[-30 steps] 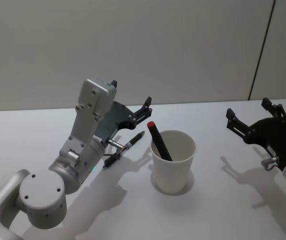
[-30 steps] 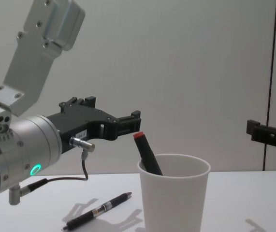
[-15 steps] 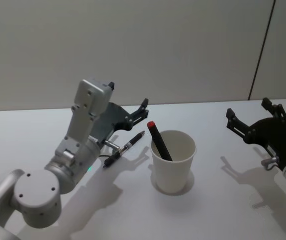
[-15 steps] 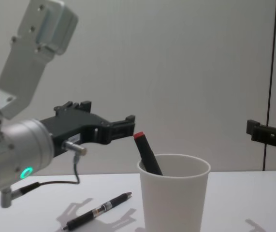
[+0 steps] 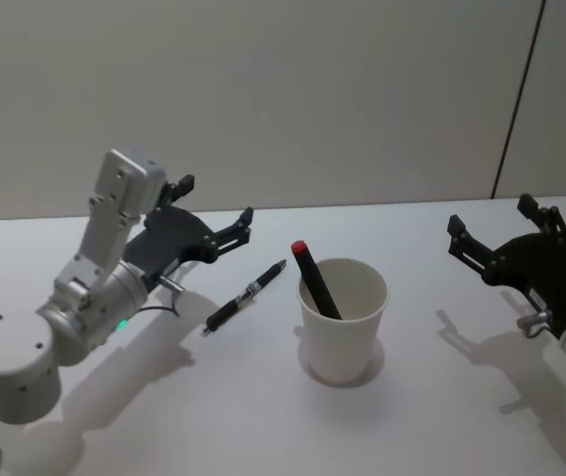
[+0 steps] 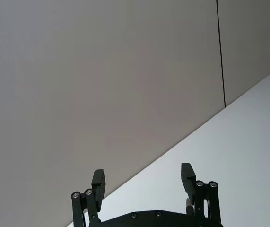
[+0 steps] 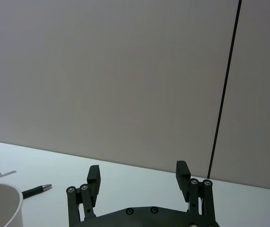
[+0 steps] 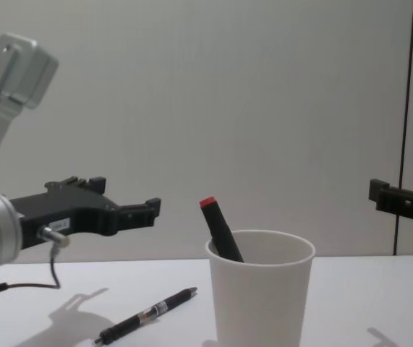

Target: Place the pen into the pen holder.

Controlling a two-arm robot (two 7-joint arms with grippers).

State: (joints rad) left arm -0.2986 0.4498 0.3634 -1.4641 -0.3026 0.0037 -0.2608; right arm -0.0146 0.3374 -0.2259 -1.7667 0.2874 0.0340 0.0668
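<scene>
Pen (image 5: 246, 296) lies beside pen holder (image 5: 342, 322); left hand (image 5: 213, 204) and right hand (image 5: 491, 215) hover released.

Marker (image 5: 314, 283) in pen holder (image 5: 342, 337), pen (image 5: 245, 296) left, seemingly apart

A white paper cup (image 5: 342, 342) stands upright on the bench (image 5: 431, 407). A red-tipped pen (image 5: 314, 281) leans inside it, its end poking above the rim. A black pen (image 5: 246, 296) lies flat to the cup's left, apart from it.
</scene>
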